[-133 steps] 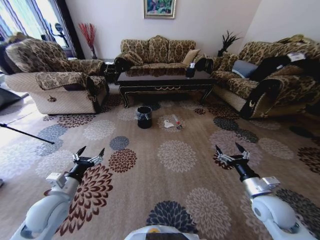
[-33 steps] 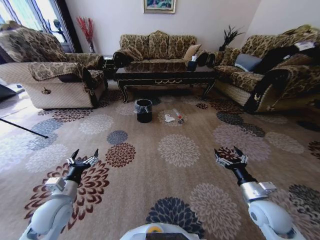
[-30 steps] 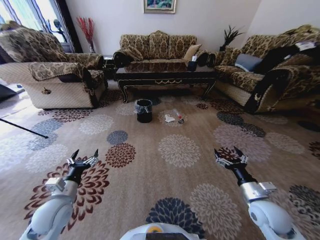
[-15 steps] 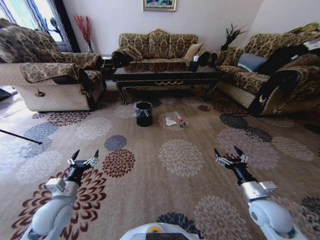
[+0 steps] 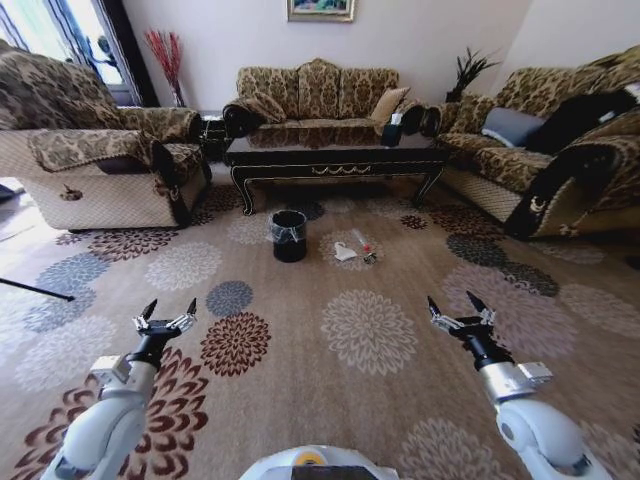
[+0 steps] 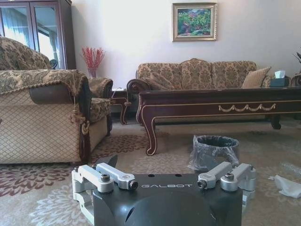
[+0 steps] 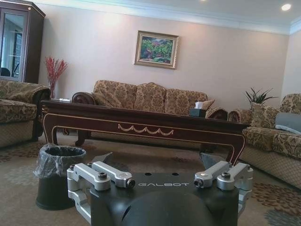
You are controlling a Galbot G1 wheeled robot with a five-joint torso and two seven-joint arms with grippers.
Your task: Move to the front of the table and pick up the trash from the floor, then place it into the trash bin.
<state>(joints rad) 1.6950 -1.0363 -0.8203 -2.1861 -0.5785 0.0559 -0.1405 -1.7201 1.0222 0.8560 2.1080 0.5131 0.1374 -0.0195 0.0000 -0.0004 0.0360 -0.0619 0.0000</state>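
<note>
The dark glossy table with gold ornament stands ahead in front of the back sofa; it also spans the wrist views. The black trash bin lined with a clear bag sits on the carpet before it. To its right lies the trash: a white paper scrap, a clear wrapper and small dark bits. My left gripper and right gripper hover open and empty over the carpet, far short of the trash.
An armchair stands at the left, a sofa behind the table, another sofa at the right. A tissue box sits on the table. Flowered carpet stretches open between me and the trash.
The whole view has shifted: table, bin and trash appear slightly nearer and lower, so the camera has advanced. Both grippers keep the same open pose.
</note>
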